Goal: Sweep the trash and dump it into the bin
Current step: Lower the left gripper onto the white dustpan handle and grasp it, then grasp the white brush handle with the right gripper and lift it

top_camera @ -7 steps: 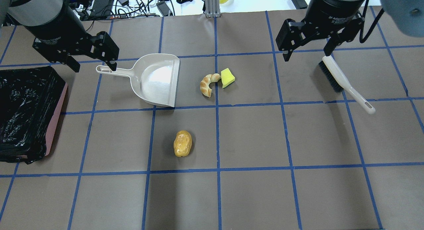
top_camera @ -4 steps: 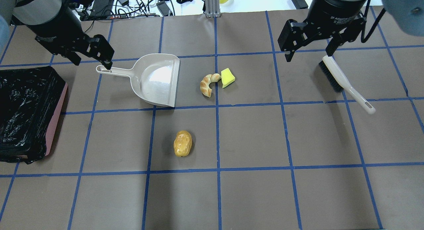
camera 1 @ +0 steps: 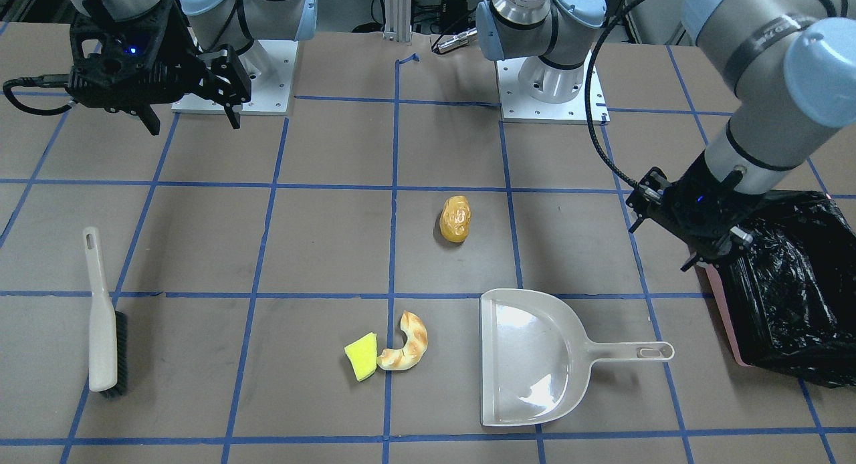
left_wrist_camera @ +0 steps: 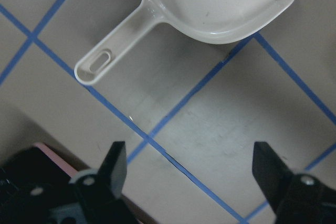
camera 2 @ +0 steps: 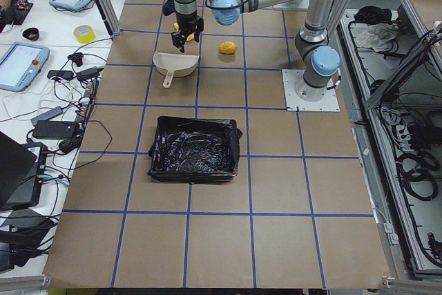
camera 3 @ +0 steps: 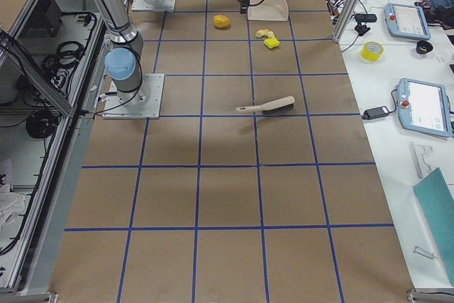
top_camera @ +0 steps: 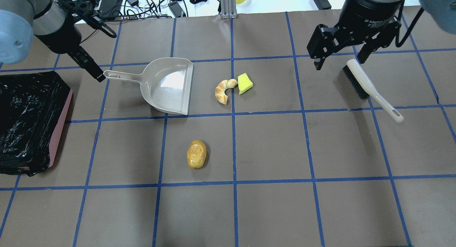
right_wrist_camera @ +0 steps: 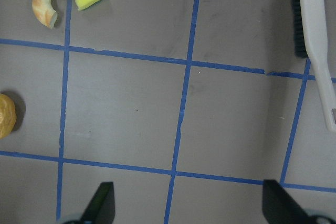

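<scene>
On the counter (top_camera: 270, 204), mid-span: trash, three pieces. One yellow sponge wedge (top_camera: 245, 83) lay just beside one curved, tan-striped croissant piece (top_camera: 223, 90), both facing the open lip of one cream dustpan (top_camera: 167, 86). One glossy golden-brown bun (top_camera: 196, 154) lay apart, nearer the robot, with bare counter all round. One pink bin (top_camera: 60, 126), black-lined, stood well to the left. One brush (top_camera: 370, 88) lay to the right. Left hand (left_wrist_camera: 190, 149) hung spread and empty by the dustpan's handle end; right hand (top_camera: 340, 61) hung spread and empty above the brush head.
</scene>
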Tool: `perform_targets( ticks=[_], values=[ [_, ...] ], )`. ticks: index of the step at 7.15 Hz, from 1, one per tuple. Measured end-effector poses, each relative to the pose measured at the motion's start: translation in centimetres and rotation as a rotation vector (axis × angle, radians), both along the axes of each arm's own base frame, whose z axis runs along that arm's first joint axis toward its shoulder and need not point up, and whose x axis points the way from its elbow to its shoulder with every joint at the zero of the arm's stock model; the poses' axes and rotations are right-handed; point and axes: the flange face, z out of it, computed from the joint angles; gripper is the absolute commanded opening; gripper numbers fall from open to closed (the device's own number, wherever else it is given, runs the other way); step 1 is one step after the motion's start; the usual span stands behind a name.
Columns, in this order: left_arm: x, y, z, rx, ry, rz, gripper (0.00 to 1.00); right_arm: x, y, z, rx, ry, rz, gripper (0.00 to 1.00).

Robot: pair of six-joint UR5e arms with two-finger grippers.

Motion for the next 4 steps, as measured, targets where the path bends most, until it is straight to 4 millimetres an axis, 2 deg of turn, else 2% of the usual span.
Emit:
perform_targets(
  ticks=[1,2,4],
  values=[
    [0.5,-2.1,-2.7,-0.018,-0.013,-0.175,0.87,-1.5,-1.0,-0.6,0.008,-0.003,0.007,0.99],
    [1.0,-4.0,-5.2,-0.038,-0.031,-0.348,0.87,-4.2,-2.3,-1.6,0.023,-0.007,0.024,0.99],
    [1.7,-6.8,-9.6,-0.051,-0.063,-0.612,0.87,-11.2,-5.5,-5.4,0.058,-0.019,0.102,0.98]
  ],
)
